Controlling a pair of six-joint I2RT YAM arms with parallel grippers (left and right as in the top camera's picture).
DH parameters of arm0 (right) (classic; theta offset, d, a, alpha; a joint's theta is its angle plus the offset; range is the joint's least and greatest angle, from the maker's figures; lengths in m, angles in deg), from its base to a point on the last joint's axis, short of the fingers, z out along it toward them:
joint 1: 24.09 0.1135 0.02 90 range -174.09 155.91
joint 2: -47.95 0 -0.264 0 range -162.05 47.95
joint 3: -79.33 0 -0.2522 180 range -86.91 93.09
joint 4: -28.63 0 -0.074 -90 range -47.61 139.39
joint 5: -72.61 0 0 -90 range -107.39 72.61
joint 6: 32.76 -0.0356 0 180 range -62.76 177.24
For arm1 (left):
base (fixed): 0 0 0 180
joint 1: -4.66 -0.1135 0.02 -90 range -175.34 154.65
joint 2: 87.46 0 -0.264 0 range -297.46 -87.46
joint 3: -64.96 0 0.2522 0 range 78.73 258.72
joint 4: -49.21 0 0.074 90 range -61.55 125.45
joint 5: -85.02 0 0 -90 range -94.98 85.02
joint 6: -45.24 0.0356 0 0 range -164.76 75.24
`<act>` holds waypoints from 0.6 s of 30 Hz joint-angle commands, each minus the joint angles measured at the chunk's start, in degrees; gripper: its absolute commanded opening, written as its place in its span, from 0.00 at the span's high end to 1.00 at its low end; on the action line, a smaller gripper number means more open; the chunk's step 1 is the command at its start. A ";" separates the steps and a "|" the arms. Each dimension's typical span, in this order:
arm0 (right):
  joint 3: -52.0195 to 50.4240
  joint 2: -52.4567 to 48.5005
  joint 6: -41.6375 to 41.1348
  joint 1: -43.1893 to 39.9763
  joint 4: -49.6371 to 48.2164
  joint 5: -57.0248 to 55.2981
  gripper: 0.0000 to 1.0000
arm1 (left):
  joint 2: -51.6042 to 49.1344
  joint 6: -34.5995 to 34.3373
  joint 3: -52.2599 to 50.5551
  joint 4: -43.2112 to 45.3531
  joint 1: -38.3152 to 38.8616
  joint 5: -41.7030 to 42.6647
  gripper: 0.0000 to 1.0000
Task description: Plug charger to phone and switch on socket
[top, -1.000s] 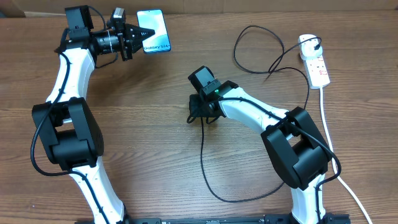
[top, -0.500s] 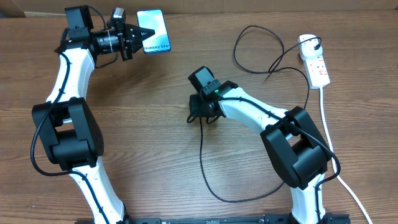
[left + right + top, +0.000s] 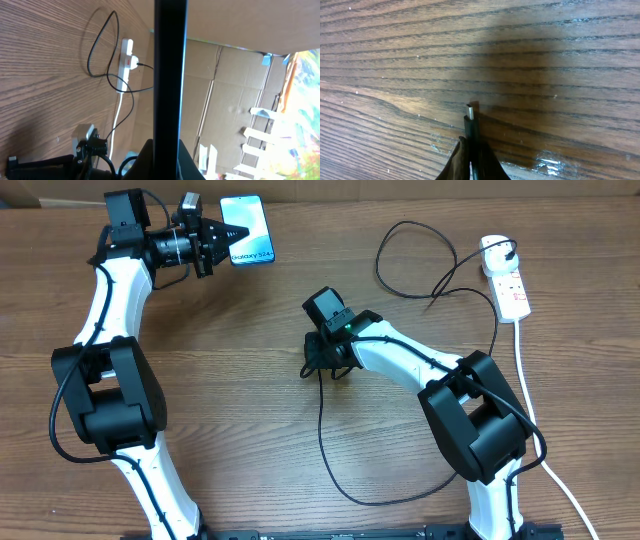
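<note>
At the wooden tabletop's far edge, left tool clamps slim blue-screened phone; mid-tabletop, amid bare wood, right tool pinches thin black charger plug.

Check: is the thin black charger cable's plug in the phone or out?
Out. The small black plug tip sits in the shut right gripper, apart from the blue-screened phone.

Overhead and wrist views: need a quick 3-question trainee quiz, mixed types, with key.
1. Fill in: the left gripper is shut on the ____.
2. The right gripper grips: A) the charger by its plug tip, B) a marker, C) nothing.
3. True or false: the charger is plugged into the phone.
Key: 1 phone; 2 A; 3 false.
</note>
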 commanded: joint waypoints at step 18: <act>-0.04 0.76 0.07 -6.64 -0.90 24.06 0.96 | 0.81 2.45 0.76 0.07 -0.35 1.90 0.96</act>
